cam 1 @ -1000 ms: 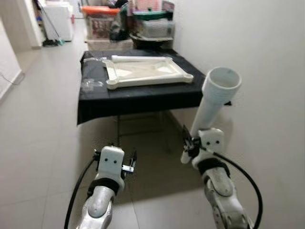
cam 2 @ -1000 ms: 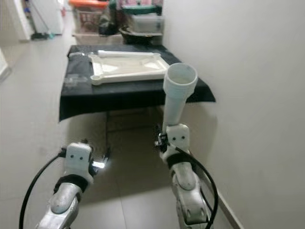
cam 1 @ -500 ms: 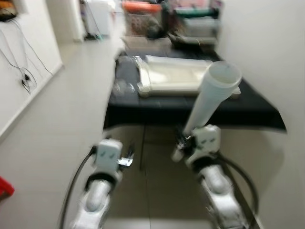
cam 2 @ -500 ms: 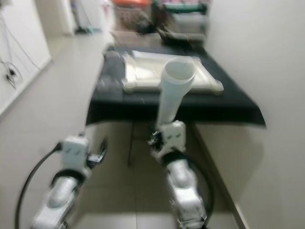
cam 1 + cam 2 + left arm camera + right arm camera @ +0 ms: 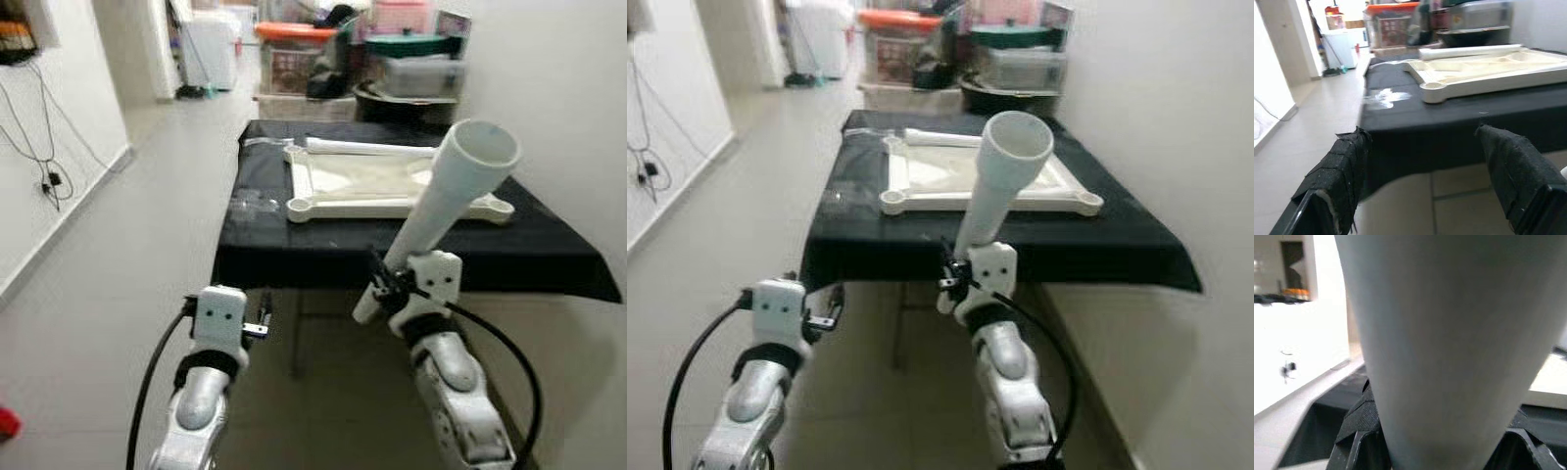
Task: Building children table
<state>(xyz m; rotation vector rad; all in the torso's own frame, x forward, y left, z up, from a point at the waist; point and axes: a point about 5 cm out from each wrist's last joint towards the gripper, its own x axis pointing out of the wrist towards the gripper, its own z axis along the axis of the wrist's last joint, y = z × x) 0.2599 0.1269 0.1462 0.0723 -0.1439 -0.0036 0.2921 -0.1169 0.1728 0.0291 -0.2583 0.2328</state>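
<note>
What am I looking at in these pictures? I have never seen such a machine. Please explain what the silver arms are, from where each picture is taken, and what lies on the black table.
This is a humanoid robot seen through its own cameras. Two pictures come from its head, looking forward and down; two come from its wrists.

The right gripper holds a white hollow table leg, tilted, open end up. The right wrist view shows this leg very close. The left gripper holds nothing; its black fingers stand apart in the left wrist view.

Ahead stands a table with a black cloth. On it lies a white tabletop panel, another white leg behind it, and some clear plastic wrap. Storage boxes stand further back.
</note>
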